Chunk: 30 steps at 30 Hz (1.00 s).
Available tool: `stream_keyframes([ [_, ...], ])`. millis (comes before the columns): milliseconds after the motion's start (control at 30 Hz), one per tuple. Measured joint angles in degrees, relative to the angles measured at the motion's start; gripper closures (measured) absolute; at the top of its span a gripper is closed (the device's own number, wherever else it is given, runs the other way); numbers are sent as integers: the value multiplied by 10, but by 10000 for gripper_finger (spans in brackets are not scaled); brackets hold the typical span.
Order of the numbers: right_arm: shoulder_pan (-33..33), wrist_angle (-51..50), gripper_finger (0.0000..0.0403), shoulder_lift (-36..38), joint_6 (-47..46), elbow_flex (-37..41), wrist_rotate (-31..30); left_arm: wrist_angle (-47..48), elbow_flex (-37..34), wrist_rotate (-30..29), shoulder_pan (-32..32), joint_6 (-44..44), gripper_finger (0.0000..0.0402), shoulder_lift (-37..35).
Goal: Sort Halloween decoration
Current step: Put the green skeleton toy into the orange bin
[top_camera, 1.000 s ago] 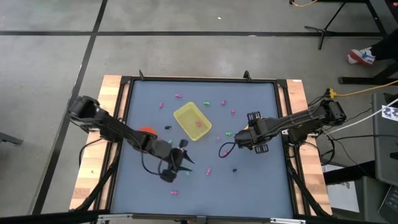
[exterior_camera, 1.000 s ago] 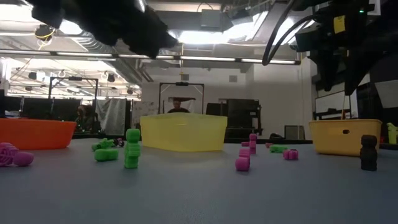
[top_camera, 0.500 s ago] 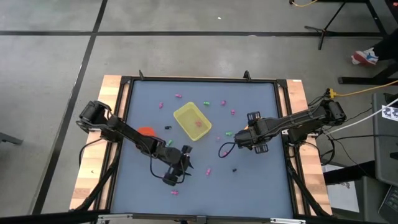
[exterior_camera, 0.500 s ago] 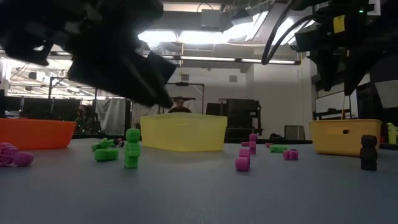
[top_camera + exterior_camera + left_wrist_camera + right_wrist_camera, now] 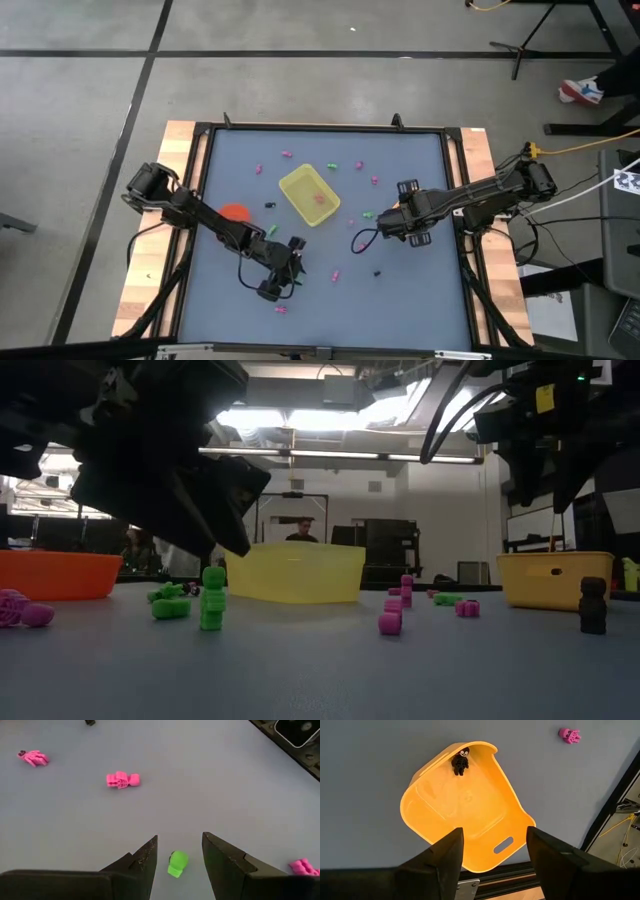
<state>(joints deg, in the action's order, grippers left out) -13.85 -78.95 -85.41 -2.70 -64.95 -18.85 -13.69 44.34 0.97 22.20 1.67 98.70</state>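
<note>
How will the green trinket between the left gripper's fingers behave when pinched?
The green trinket looks like small moulded plastic, so probably stiff and light. Its rounded head suggests it may roll or squirt sideways. It lies flat on the table between the open left gripper fingers, untouched.

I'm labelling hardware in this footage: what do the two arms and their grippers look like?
Both arms are dark, slim and jointed. The left gripper has two dark wedge-shaped fingers with angled inner faces. The right gripper has the same dark tapered fingers. A black cable loops beside the right arm, whose base trails yellow and white cables.
</note>
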Motion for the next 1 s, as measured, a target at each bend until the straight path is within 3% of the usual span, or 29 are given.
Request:
stream_keyframes([
  [767,0,12,187,0,0,0,0,-16,0,-3,0,0,262,56],
  [1000,0,12,187,0,0,0,0,-18,0,-3,0,4,300,56],
])
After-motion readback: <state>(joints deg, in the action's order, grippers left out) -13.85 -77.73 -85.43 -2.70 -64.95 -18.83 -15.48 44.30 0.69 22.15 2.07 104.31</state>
